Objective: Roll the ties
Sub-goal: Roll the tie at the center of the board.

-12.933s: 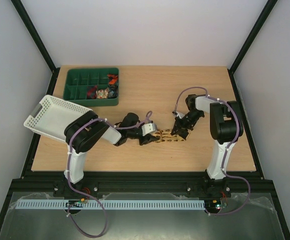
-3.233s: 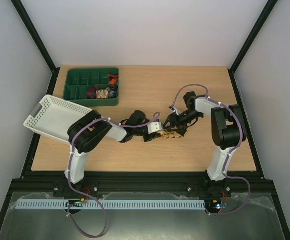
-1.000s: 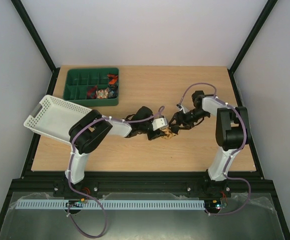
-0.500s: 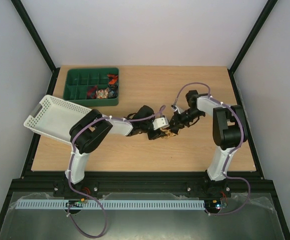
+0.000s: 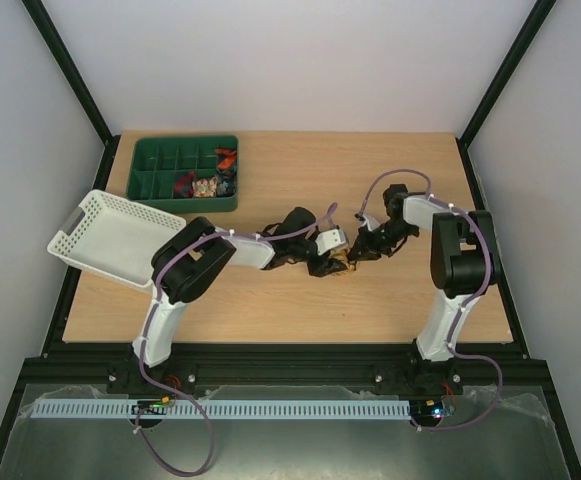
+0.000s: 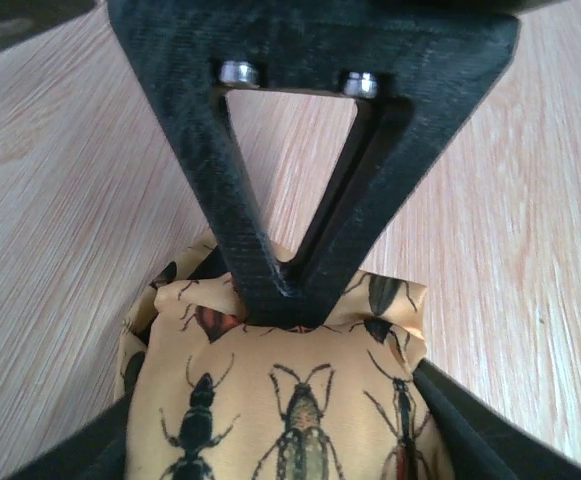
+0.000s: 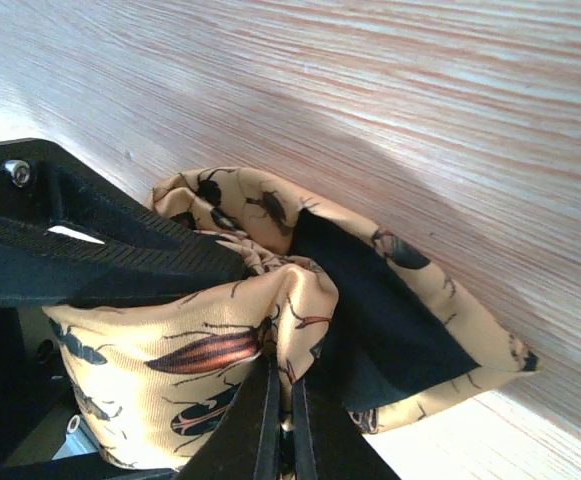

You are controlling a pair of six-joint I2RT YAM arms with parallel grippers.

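Note:
The tie (image 6: 300, 400) is a tan-gold coil printed with dark beetles, lying on the wooden table (image 5: 270, 310) at mid-table (image 5: 343, 264). My left gripper (image 6: 290, 445) stands with a finger on each side of the coil, the fingers (image 6: 470, 430) spread wide; in the top view it (image 5: 328, 262) reaches in from the left. My right gripper (image 7: 288, 388) is shut on a fold of the tie (image 7: 220, 350) at the coil's edge, and its black fingertips (image 6: 270, 300) show pinching the fabric. The tie's dark lining (image 7: 380, 310) shows at the loose end.
A green compartment tray (image 5: 155, 185) holding other rolled ties sits at the back left. A white perforated basket (image 5: 110, 235) lies tilted at the left edge. Purple cables loop over both arms.
The tie went from a flat strip to a small coil. Within the last second my right gripper closed on the coil's fold, and my left arm shifted a little right.

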